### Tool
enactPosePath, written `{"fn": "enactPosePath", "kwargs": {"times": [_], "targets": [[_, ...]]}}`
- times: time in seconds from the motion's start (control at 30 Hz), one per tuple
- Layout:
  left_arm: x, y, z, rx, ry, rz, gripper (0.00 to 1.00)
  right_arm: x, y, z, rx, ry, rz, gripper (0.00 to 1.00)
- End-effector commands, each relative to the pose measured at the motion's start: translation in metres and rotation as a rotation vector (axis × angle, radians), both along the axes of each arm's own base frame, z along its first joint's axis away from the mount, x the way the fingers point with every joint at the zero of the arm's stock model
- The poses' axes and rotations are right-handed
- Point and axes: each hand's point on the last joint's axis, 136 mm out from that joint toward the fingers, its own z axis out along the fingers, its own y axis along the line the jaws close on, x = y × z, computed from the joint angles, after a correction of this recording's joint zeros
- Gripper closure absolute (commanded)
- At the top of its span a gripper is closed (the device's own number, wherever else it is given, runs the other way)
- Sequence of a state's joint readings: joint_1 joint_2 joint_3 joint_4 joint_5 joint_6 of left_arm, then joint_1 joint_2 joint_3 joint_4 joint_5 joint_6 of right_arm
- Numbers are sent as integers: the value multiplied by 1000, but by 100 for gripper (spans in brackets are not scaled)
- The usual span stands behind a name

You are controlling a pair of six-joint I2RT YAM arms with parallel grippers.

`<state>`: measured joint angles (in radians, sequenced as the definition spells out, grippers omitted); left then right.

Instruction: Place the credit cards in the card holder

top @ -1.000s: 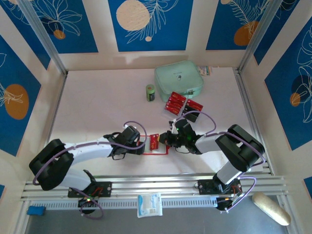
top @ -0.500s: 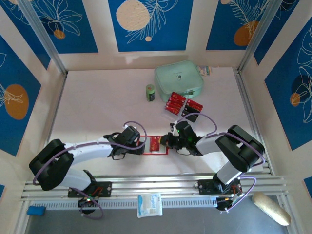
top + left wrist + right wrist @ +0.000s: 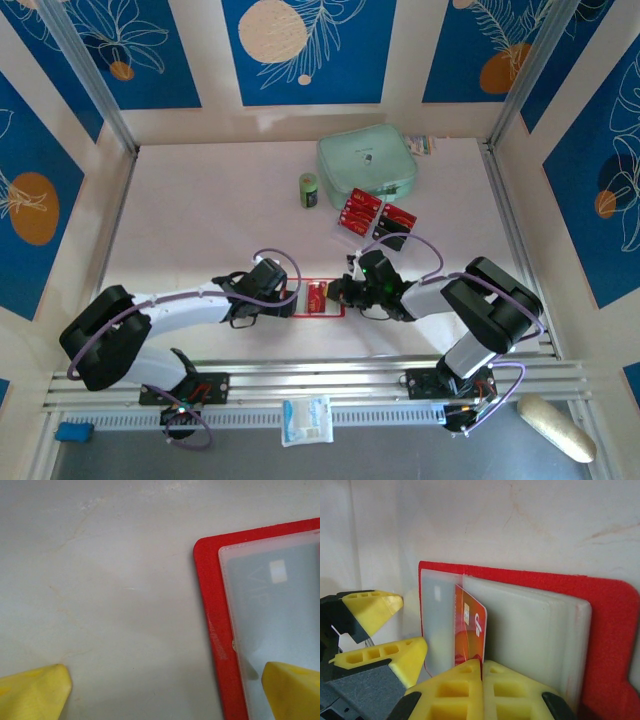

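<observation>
Left hand [image 3: 293, 299], jaws wide apart, sits at 9 o'clock of the card holder [image 3: 612, 630], one finger [image 3: 292, 690] over its clear pocket [image 3: 270, 630], apparently pinning it to the bench [image 3: 200, 220]. Right hand [image 3: 482, 672], reaching from 3 o'clock, is clamped on a red card [image 3: 469, 630] standing edgewise at a pocket mouth. Other credit cards [image 3: 362, 212] lie at 1 o'clock, beside a green pouch [image 3: 367, 165]; the left fingers crowd the card's path.

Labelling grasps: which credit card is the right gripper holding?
The red card pinched in the right gripper, edge in the card holder; the other red cards lie beside the mint pouch.
</observation>
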<state>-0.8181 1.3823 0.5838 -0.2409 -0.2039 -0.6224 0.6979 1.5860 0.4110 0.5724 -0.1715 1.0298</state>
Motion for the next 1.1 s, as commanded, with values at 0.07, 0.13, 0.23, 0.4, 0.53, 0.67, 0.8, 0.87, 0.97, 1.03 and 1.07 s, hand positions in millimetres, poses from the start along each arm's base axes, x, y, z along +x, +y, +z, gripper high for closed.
{"fn": "enactPosePath", "kwargs": {"times": [0.07,0.13,0.23,0.4,0.53,0.67,0.8,0.87,0.97,1.03,1.07], "targets": [[-11,14,-14,35,49,17,0,-6,-4,-8,-31,28,-6,100],[-11,14,-15,34,50,17,0,-4,-2,-9,-32,29,-10,100],[-11,13,-15,32,51,17,0,-2,0,-10,-31,34,-12,100],[-11,13,-14,30,48,17,0,-3,9,-11,-28,47,17,100],[-11,12,-15,25,47,17,0,-8,14,-13,-36,66,55,100],[-10,12,-14,22,44,17,0,-16,12,-12,-67,78,97,57],[-9,10,-10,13,36,16,0,-19,0,-3,-131,55,113,47],[-8,9,-7,8,33,15,0,-19,-4,5,-157,36,120,48],[-7,9,0,-2,18,19,0,-17,-7,15,-198,17,139,53],[-5,9,5,-9,4,21,0,-15,-6,20,-212,4,156,59],[-5,9,6,-11,-1,22,0,-15,-5,21,-217,3,162,62]]}}
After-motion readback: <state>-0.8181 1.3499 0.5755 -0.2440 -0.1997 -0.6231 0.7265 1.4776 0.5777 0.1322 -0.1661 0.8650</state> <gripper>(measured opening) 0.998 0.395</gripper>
